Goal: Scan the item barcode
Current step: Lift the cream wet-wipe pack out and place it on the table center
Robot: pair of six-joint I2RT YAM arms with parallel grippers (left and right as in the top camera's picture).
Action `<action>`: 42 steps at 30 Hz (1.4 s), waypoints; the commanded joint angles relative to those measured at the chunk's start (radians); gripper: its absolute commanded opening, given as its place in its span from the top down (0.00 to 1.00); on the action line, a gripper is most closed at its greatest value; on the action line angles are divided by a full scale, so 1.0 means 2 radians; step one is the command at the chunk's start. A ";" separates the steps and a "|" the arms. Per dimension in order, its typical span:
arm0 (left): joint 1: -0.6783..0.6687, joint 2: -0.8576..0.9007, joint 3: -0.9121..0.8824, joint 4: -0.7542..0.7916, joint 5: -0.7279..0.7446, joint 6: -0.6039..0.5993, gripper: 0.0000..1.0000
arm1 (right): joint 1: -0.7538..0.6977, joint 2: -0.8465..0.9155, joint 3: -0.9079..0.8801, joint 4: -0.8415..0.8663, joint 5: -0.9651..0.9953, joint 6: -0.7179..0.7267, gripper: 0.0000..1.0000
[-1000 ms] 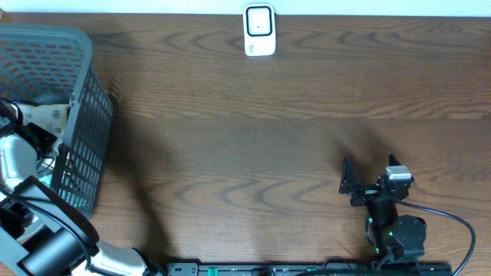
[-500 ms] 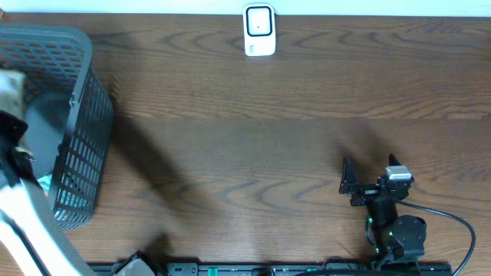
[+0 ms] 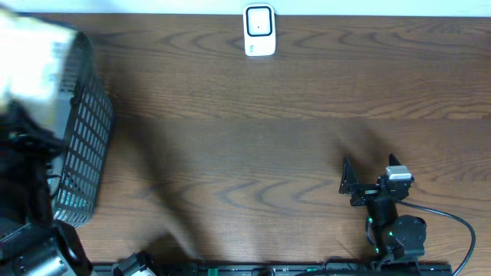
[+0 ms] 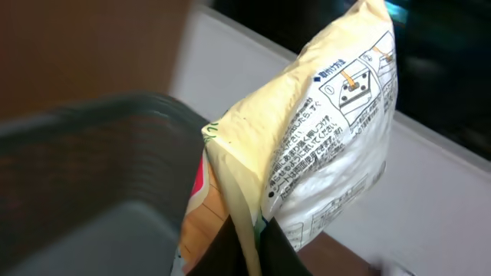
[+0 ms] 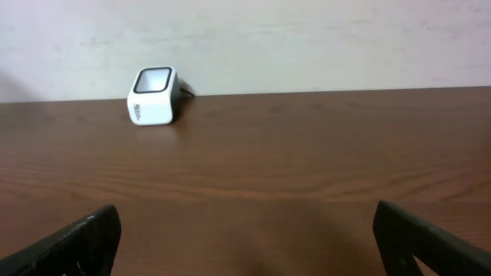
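Left gripper [image 4: 244, 249] is pinching the bottom edge of a pale yellow packet [image 4: 322, 138], jaws closed on it, and is holding it upright above the grey basket [image 4: 92, 153] at the table's [image 3: 253, 138] left end; overhead the packet is showing only as a blur. Printed text is facing the wrist camera. White scanner [image 3: 259, 31] is standing at the far edge, well apart. Right gripper [image 5: 245, 238] is sitting near the front edge, jaws spread wide, holding nothing.

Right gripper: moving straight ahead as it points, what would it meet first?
Likely nothing before the wall: the right gripper faces bare table, and the barcode scanner sits left of its line.
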 commanded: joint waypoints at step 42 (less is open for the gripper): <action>-0.496 0.487 0.017 0.126 0.123 -0.103 0.00 | -0.002 -0.002 -0.001 -0.002 -0.002 -0.003 0.01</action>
